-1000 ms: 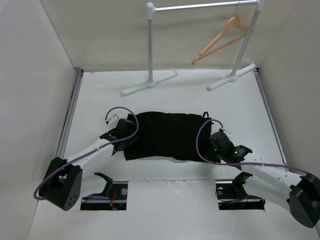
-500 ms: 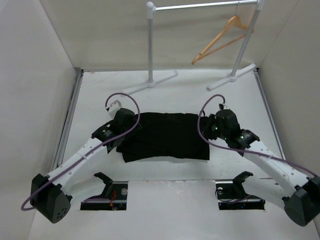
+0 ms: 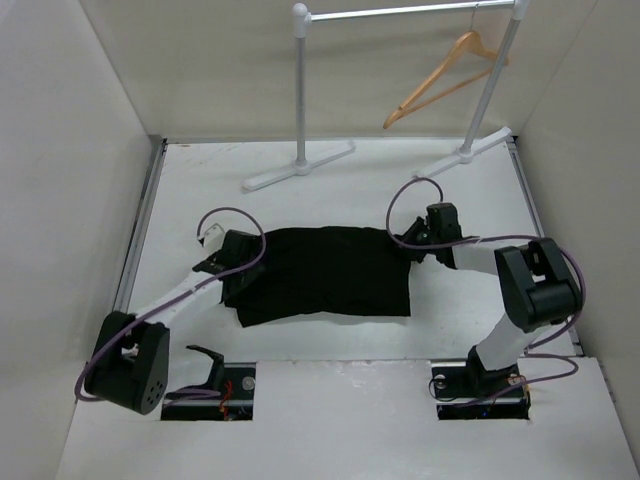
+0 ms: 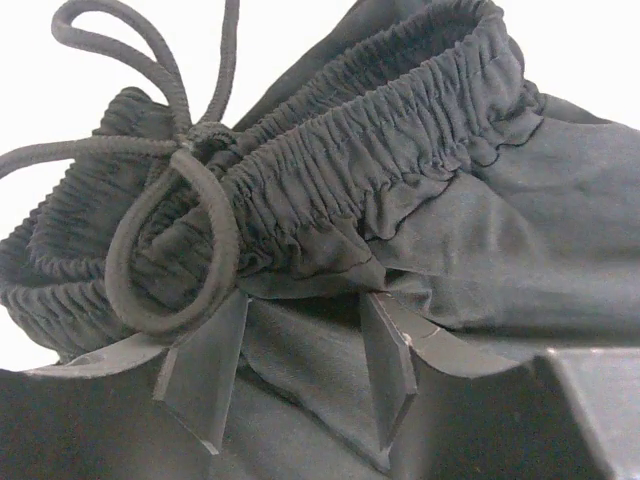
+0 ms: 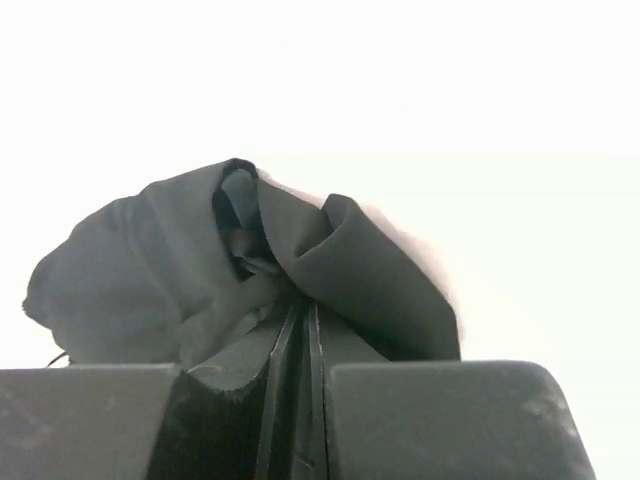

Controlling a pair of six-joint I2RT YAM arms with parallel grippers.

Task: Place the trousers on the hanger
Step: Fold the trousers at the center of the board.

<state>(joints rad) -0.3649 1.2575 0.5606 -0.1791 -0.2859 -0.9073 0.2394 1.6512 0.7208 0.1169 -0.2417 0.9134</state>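
Note:
The black trousers (image 3: 320, 270) lie folded flat in the middle of the table. My left gripper (image 3: 232, 262) sits at their left end. In the left wrist view its jaws (image 4: 300, 310) stand apart, with flat cloth between them and the gathered waistband (image 4: 400, 130) and drawstring (image 4: 170, 200) lying over the fingertips. My right gripper (image 3: 418, 245) is at the trousers' far right corner. In the right wrist view it (image 5: 303, 310) is shut on a bunched fold of the cloth (image 5: 150, 270). The tan wooden hanger (image 3: 445, 75) hangs from the rail at the back right, far from both grippers.
A silver rail (image 3: 400, 12) on two white posts with flat feet (image 3: 298, 168) (image 3: 463, 155) stands across the back. White walls enclose the table on the left, right and rear. Two dark cut-outs (image 3: 210, 385) (image 3: 480, 390) lie at the near edge.
My right gripper moved from the trousers' near right side to their far right corner, its arm folding back. My left gripper shifted slightly left. The trousers still lie about as flat and wide as before.

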